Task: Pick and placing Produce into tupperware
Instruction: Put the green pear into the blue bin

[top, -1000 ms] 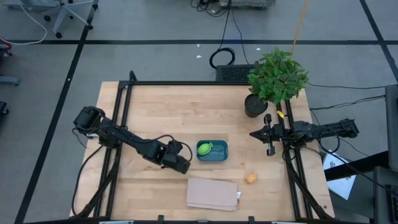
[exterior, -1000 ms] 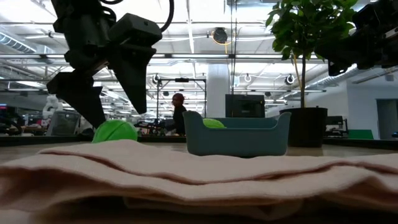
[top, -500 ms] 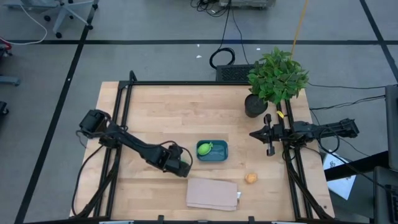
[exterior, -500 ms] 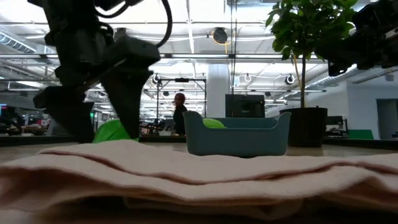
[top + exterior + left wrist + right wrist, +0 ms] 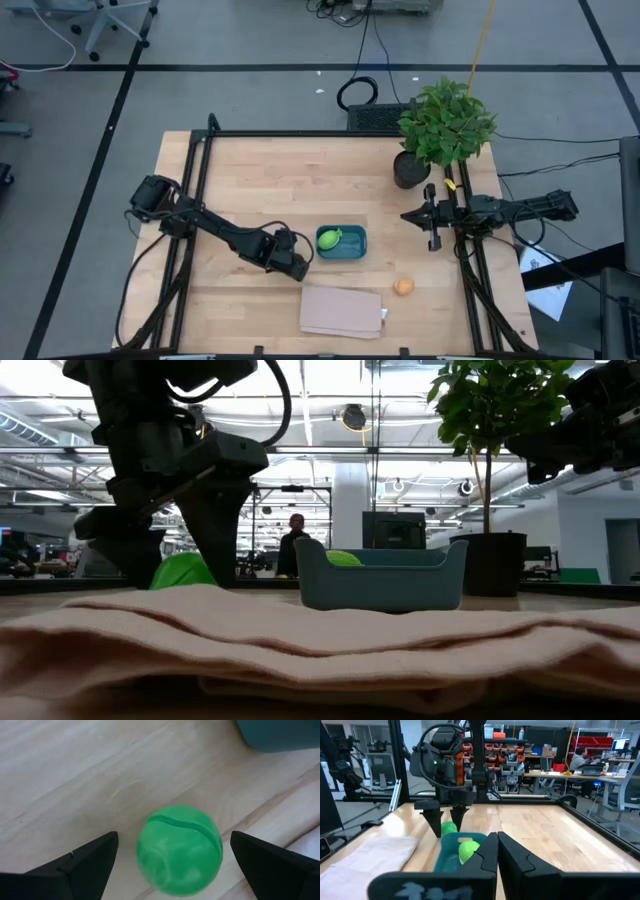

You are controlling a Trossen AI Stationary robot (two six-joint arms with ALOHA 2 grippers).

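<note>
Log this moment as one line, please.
left gripper: open, straddling bright green toy ball | teal plastic container: holds yellow-green fruit | right gripper: shut, waiting

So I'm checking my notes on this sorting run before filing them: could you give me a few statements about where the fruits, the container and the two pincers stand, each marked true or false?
1. The left pincer is open, with the bright green fruit between its fingers. True.
2. The teal container holds no fruit. False: the pale yellow-green fruit lies inside it.
3. The orange fruit lies on the table outside the container. True.
4. The right pincer is shut on the orange fruit. False: it is shut on nothing, waiting near the potted plant.
5. The beige cloth covers the container. False: it lies flat beside it.
</note>
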